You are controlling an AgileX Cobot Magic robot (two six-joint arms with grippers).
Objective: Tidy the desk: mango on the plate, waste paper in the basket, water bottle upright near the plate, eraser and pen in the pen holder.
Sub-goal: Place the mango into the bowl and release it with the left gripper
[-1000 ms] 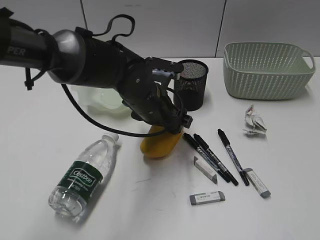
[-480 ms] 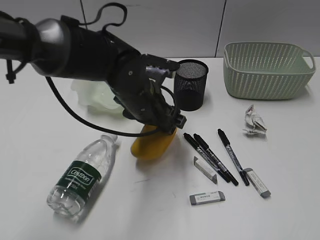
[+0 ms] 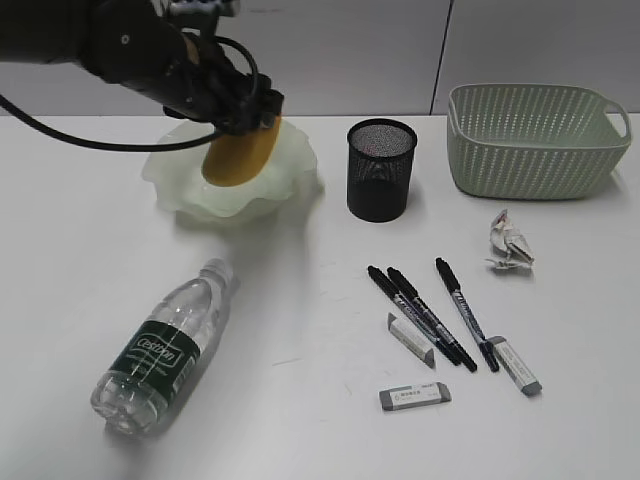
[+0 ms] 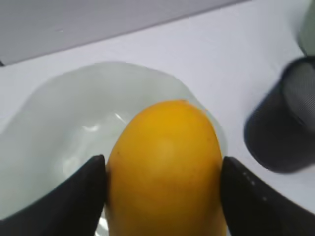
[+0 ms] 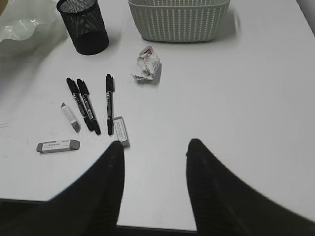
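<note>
The desk (image 3: 300, 400) was wide, white and flat. Near its back edge stood the plate (image 3: 290, 185), the pen holder (image 3: 380, 170) and the basket (image 3: 535, 140). The water bottle (image 3: 165, 345) lay on its side near the front left. Three pens (image 3: 430, 312) and three erasers (image 3: 415, 396) lay near the front. The waste paper (image 3: 508, 242) sat toward the right edge.

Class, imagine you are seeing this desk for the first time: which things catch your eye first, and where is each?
The bright orange mango stands out, held between the left gripper's dark fingers over the pale green plate at the back left. Next, the water bottle lying on its side at the front left. Then three black pens beside scattered erasers, front right.
</note>
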